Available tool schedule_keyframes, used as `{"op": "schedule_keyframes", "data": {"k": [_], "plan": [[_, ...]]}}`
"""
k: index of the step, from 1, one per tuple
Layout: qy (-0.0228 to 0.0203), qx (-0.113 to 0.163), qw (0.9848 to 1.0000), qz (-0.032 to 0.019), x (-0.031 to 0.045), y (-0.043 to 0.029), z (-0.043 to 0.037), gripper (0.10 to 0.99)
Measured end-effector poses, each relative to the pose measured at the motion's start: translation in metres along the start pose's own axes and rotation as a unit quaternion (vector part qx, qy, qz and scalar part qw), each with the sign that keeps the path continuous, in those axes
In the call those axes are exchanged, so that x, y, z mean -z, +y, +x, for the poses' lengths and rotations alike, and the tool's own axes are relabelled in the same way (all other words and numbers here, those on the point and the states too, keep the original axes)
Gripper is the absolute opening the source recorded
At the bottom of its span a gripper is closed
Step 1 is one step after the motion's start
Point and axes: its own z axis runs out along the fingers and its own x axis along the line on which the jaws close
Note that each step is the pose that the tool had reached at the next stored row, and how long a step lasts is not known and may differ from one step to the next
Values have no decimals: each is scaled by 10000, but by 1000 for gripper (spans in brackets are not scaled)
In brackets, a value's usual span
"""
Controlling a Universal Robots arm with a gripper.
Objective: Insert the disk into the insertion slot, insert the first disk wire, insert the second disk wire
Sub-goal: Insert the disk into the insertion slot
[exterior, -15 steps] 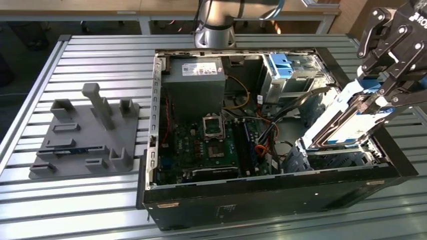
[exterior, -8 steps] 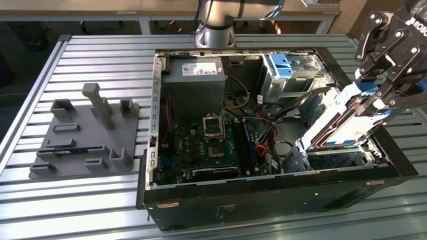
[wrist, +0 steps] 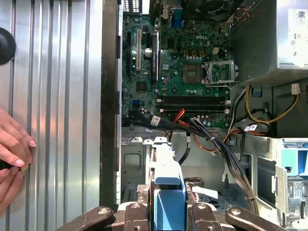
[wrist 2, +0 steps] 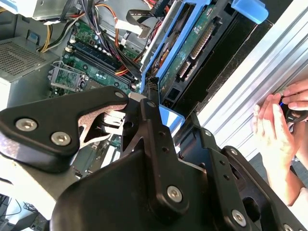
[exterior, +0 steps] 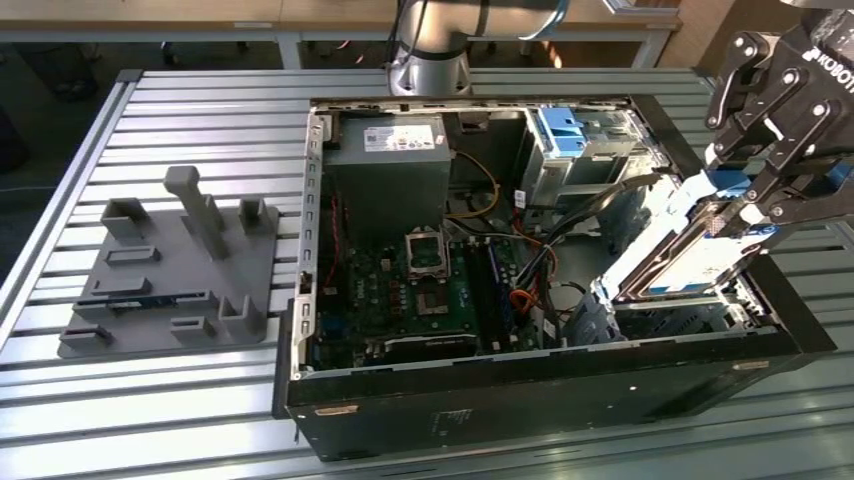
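Observation:
My gripper [exterior: 750, 205] is shut on the disk [exterior: 674, 255], a flat drive edged with a light-blue frame. It holds the disk steeply tilted over the open computer case's corner at the exterior view's right. The disk's lower end reaches down to the insertion slot [exterior: 621, 290], a silver sheet-metal cage. In the first wrist view the blue frame [wrist: 168, 192] sits between my fingers [wrist: 138, 214], above the perforated cage [wrist: 132, 161]. The second wrist view shows the disk's circuit-board side [wrist 2: 192, 45]. A bundle of loose black wires [wrist: 211, 142] lies across the case beside the slot.
The case holds a motherboard [exterior: 427, 290], a grey power supply [exterior: 387, 150] and a taller cage with blue-fronted drives [exterior: 581, 135]. A grey fixture plate [exterior: 174, 270] stands on the slatted table at the exterior view's left. A person's hands [wrist: 14, 151] rest beside the case.

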Motion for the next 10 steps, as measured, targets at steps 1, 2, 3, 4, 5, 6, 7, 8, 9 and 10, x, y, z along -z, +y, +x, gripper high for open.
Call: {"op": "schedule_keyframes", "data": {"k": [1,2,3,4,5,6,7,8,9,10], "plan": [[0,1,10000,0,-9,0,1,365],[0,1,10000,0,-19,-1,1,365],[0,2,10000,0,-29,-1,2,365],[0,2,10000,0,-40,-1,3,365],[0,3,10000,0,-50,-2,3,365],[0,4,10000,0,-61,-2,4,365],[0,4,10000,0,-72,-3,5,365],[0,5,10000,0,-84,-3,6,365],[0,5,10000,0,-95,-4,7,365],[0,5,10000,0,-108,-4,8,365]]}}
